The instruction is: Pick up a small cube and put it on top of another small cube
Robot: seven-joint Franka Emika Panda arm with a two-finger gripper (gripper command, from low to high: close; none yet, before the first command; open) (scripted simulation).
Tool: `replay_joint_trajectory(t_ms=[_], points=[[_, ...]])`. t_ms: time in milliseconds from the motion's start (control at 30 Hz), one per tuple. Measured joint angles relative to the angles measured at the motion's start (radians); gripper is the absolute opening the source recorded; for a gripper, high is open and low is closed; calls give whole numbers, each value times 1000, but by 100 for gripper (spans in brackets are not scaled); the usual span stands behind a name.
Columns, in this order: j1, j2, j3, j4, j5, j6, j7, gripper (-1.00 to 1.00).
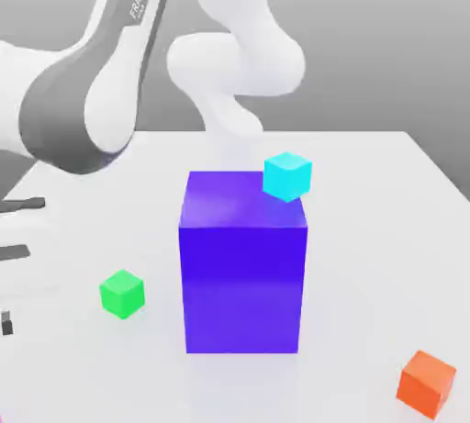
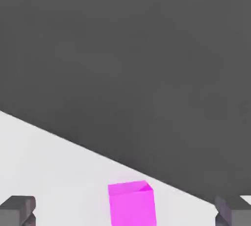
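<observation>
A white robot arm with dark grey joints leans over a pale counter (image 1: 358, 256). Its claw (image 2: 125, 213) is spread wide, with nothing between the fingertips. In the hand view, a small magenta cube (image 2: 132, 208) lies between the two fingers, near the counter's edge, where dark grey begins.

Elsewhere stand a large blue-purple block (image 1: 242, 285), a small green cube (image 1: 123, 294) on its exterior-view left, an orange cube (image 1: 426, 384) toward the exterior view's lower right, and a cyan cube (image 1: 287, 176) by the block's upper corner; I can't tell what that one rests on.

The step in hand looks to be reaching the magenta cube. To do it well, I would centre the claw over it, square the fingers to two opposite faces, then lower straight down with even room on both sides. Close gently at about mid-height: a lopsided pinch could twist the cube or nudge it toward the edge. Lift only once the grip is firm.
</observation>
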Motion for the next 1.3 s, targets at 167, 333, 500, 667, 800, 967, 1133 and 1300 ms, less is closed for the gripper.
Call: replay_joint_trajectory(t_ms=[167, 333, 500, 667, 800, 967, 1133, 1300], points=[[-83, 181, 43, 41, 43, 68, -124, 0], [-100, 247, 62, 57, 59, 114, -140, -100], [-97, 229, 57, 53, 55, 98, -138, -100], [-33, 68, -24, -40, -23, 33, -36, -100], [41, -66, -124, -184, -146, 52, 152, -100], [99, -244, -217, -365, -312, 73, 405, -100], [75, -419, -241, -546, -445, 91, 634, -100], [47, -572, -224, -732, -477, 123, 793, -100]])
